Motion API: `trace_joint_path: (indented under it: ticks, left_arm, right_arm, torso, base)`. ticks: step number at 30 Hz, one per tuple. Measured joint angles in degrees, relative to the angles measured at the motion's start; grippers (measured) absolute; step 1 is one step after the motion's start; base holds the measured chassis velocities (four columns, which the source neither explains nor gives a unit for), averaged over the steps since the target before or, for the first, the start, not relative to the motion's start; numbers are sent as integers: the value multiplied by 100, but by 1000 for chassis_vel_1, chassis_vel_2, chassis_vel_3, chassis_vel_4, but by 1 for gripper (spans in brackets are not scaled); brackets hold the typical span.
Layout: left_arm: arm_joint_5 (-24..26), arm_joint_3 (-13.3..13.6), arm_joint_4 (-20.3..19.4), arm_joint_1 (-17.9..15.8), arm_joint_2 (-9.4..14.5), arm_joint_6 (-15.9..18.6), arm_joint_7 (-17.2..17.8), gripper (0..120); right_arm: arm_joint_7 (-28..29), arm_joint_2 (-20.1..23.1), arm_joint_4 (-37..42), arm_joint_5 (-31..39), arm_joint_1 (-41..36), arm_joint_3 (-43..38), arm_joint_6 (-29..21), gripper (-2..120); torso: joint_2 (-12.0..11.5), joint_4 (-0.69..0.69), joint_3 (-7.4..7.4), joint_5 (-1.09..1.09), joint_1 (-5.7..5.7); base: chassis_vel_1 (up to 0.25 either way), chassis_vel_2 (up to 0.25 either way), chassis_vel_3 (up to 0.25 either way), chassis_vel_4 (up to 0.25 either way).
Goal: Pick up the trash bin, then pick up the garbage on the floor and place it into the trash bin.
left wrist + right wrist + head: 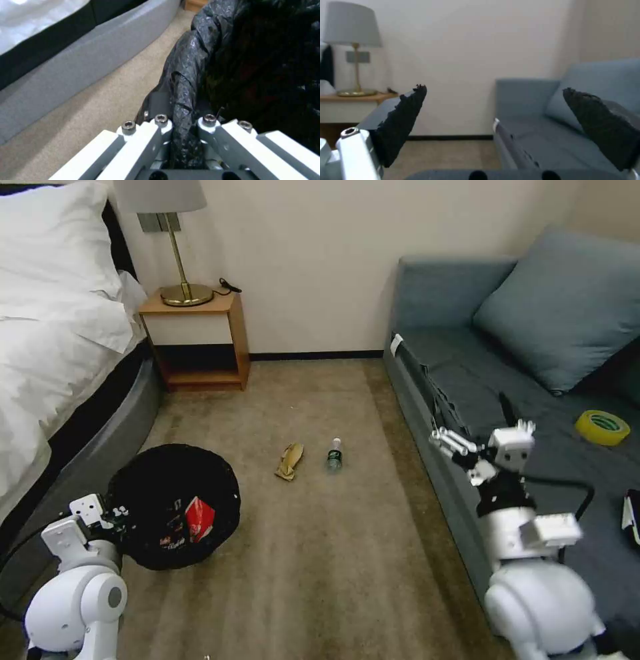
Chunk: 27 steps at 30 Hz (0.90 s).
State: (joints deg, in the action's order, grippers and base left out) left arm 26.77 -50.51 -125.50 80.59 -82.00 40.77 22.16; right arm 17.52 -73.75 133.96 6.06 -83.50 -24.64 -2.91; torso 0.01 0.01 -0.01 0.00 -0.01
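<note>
- The left gripper (115, 511) is clamped on the bag-lined rim of the trash bin (173, 505), which hangs tilted by the bed's edge, so picking up the bin looks done.
- Inside the bin lies a red-and-white wrapper (199, 518) among other scraps; that much garbage appears collected.
- The right gripper (493, 125) hangs above the sofa's front edge, jaws spread wide and empty.
- Left on the carpet (320, 553), mid-floor: a tan paper scrap (290, 461) and, just beside it, a small bottle (334, 455).
</note>
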Motion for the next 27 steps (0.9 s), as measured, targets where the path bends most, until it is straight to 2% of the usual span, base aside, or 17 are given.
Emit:
trace_joint_path:
  ticks: [3, 17, 27]
  left_arm:
    - [2, 21, -35, 43, -13, 0, -2, 3]
    - [-23, 80, 16, -16, -77, -9, -10, 3]
    - [-24, 61, 4, -59, -100, -9, -17, 3]
  right_arm:
    - [6, -139, -77, -142, -91, 33, 9, 100]
    - [-188, -144, -226, -95, -85, 32, 118, 100]
    - [-451, -190, -365, -95, -95, 113, 455, 100]
  torso:
    - [0, -1, 0, -1, 0]
    - [0, -1, 1, 0, 0]
    - [-1, -1, 1, 0, 0]
  base:
    - [0, 0, 0, 0]
    - [0, 0, 0, 0]
    - [0, 0, 0, 0]
